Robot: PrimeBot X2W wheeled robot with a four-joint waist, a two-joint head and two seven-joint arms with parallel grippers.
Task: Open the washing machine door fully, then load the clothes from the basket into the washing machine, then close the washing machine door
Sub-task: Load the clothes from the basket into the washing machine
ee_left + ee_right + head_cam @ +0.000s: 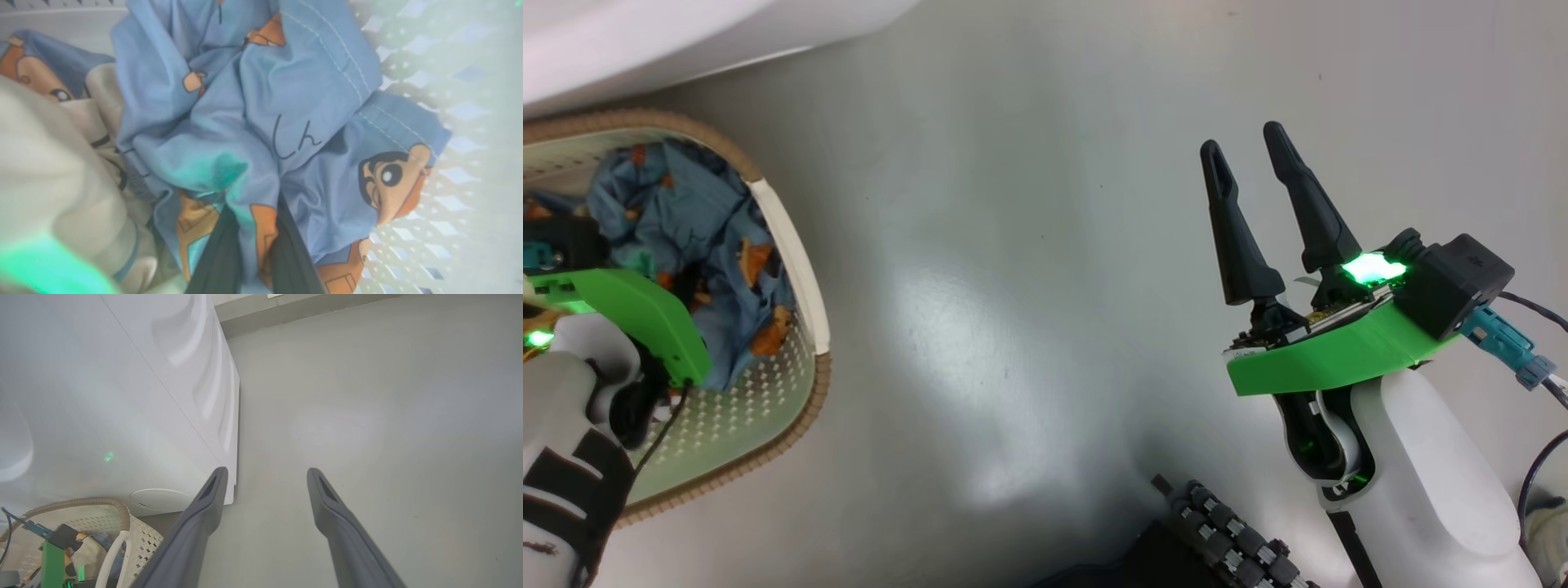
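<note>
Clothes [686, 220] lie in the basket [800, 269] at left, beside the white washing machine [645, 41]. The left gripper [253, 220] pinches a blue fold, so loading looks barely begun, with door closing left. Glossy grey floor [1045, 245] spreads rightward to the right gripper [1244, 143], fingers spread, empty.

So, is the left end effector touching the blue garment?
Touching. In the left wrist view, the left end effector pinches a fold of the blue garment between its dark fingers.
</note>
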